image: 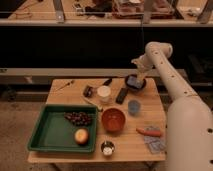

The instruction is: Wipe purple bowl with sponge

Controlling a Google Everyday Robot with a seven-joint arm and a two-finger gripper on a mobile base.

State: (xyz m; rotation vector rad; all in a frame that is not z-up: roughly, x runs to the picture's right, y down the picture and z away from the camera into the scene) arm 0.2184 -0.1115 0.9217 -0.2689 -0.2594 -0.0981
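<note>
The purple bowl (136, 86) stands at the back right of the wooden table (65, 92). The pale blue sponge (132, 81) lies inside it. My gripper (138, 75) hangs from the white arm right over the bowl, at the sponge's far right edge. I cannot tell whether it touches the sponge.
A blue cup (134, 107), a dark flat bar (122, 95), a white cup (104, 93) and the orange-red bowl (113, 120) stand in front of the purple bowl. A green tray (47, 132) holds grapes and a round fruit. A carrot (149, 132), a blue-grey cloth (155, 144) and a tiny metal bowl (107, 148) are near the front.
</note>
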